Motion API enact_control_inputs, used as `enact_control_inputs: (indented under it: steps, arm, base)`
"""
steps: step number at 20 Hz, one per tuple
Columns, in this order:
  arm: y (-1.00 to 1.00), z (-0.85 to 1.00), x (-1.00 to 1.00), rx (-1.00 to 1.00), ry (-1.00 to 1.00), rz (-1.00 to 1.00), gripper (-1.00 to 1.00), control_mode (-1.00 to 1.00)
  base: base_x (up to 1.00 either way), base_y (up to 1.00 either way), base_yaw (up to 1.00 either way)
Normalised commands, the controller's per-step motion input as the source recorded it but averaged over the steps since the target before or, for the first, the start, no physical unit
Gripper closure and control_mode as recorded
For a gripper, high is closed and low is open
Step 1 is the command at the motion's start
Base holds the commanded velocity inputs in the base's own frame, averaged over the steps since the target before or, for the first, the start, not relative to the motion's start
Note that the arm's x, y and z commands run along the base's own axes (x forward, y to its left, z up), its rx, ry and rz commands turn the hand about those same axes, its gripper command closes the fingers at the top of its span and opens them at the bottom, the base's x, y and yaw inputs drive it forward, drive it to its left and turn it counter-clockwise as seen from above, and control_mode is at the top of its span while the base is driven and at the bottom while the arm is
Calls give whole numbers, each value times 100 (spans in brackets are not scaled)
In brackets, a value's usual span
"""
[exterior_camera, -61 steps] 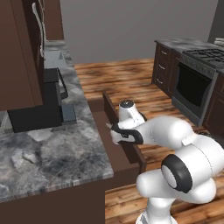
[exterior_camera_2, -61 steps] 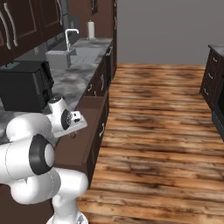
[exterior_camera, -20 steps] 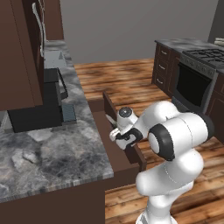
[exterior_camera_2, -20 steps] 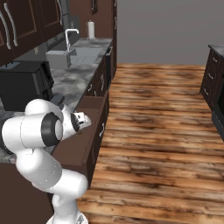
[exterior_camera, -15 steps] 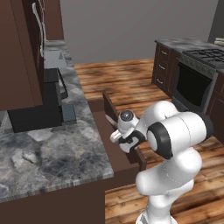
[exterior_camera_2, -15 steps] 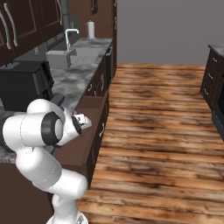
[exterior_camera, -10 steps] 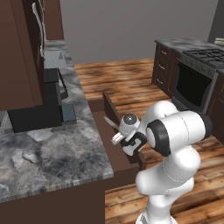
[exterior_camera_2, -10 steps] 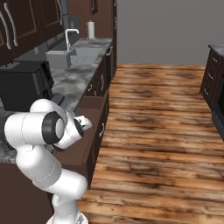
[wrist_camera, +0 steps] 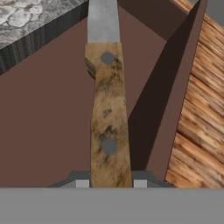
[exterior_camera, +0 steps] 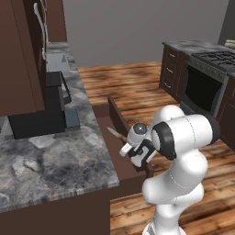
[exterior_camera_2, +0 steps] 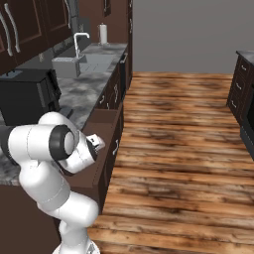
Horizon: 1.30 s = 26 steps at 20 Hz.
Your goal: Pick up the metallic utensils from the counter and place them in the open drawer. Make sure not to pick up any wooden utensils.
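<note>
My gripper (wrist_camera: 110, 183) is shut on a knife-like utensil (wrist_camera: 108, 118) with a mottled tan riveted handle and a flat silver-grey blade (wrist_camera: 103, 22). It hangs just above the brown floor of the open drawer (wrist_camera: 43, 113), blade pointing at the marbled counter (wrist_camera: 26, 17). From the left base view the gripper (exterior_camera: 129, 147) sits over the drawer (exterior_camera: 106, 126) beside the counter (exterior_camera: 55, 160), with the utensil (exterior_camera: 117, 134) sticking out toward the slab. In the right base view the gripper (exterior_camera_2: 94, 145) is low over the drawer (exterior_camera_2: 105, 119), partly hidden by the arm.
A black appliance (exterior_camera: 41, 110) stands on the counter, with a sink and tap (exterior_camera_2: 74, 62) farther along. The drawer's side wall (wrist_camera: 175, 87) rises close to the right of the utensil. A stove (exterior_camera: 213, 62) stands across the wooden floor (exterior_camera_2: 178, 149).
The gripper has sunk slightly and slid toward the drawer's near end, still holding the utensil. The arm has folded in closer over the drawer.
</note>
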Motion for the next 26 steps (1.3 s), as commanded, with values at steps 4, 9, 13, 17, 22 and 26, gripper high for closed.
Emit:
enact_control_inputs:
  steps: [4, 9, 13, 17, 22, 26]
  arm:
    - [0, 0, 5, -2, 6, 0, 100, -100]
    - [0, 0, 0, -4, 0, 1, 100, -100]
    - [0, -3, 4, -8, 0, 2, 100, -100]
    - [0, -18, 3, -7, 0, 0, 100, -100]
    - [-11, -26, 0, -3, 0, 0, 100, -100]
    - [-36, -52, 0, 0, 0, -1, 100, -100]
  base:
    - [0, 0, 0]
    - [0, 0, 0]
    - [0, 0, 0]
    - [0, 0, 0]
    - [0, 0, 0]
    - [0, 0, 0]
